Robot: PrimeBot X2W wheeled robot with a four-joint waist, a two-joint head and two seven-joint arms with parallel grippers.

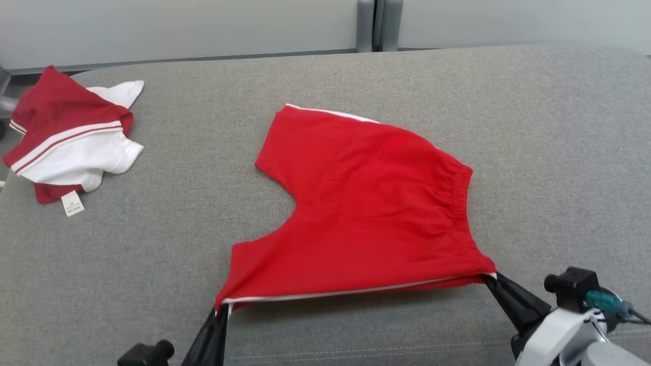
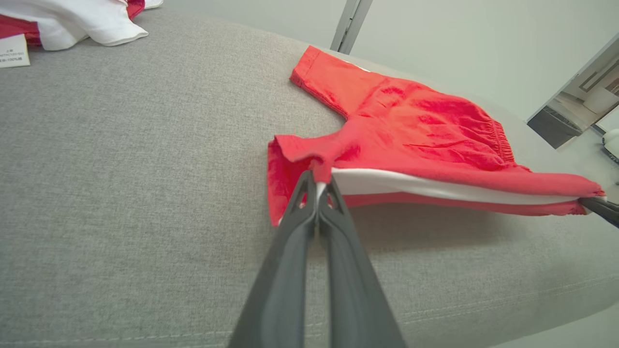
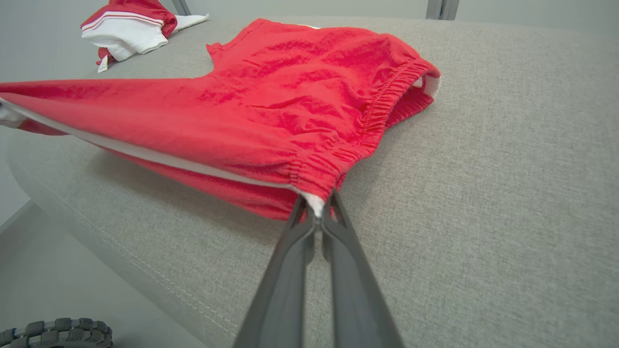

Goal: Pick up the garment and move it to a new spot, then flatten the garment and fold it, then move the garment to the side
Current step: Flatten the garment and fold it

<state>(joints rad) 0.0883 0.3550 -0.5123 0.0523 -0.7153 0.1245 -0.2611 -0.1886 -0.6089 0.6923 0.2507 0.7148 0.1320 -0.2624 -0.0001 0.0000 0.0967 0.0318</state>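
The garment (image 1: 371,203) is a pair of red shorts with a white side stripe and an elastic waistband, spread over the grey cushion. Its near edge is lifted and stretched taut between my two grippers. My left gripper (image 1: 222,306) is shut on the near leg-hem corner of the garment (image 2: 401,125), as the left wrist view shows at my left gripper (image 2: 318,181). At the waistband corner, my right gripper (image 1: 487,277) is shut on the fabric. In the right wrist view, my right gripper (image 3: 316,205) pinches the garment (image 3: 290,82) by its white stripe end.
A second red-and-white garment (image 1: 71,134) with a label lies crumpled at the far left of the grey cushion (image 1: 559,152). A pale wall and a metal post (image 1: 379,24) stand behind. The cushion's front edge runs close to both grippers.
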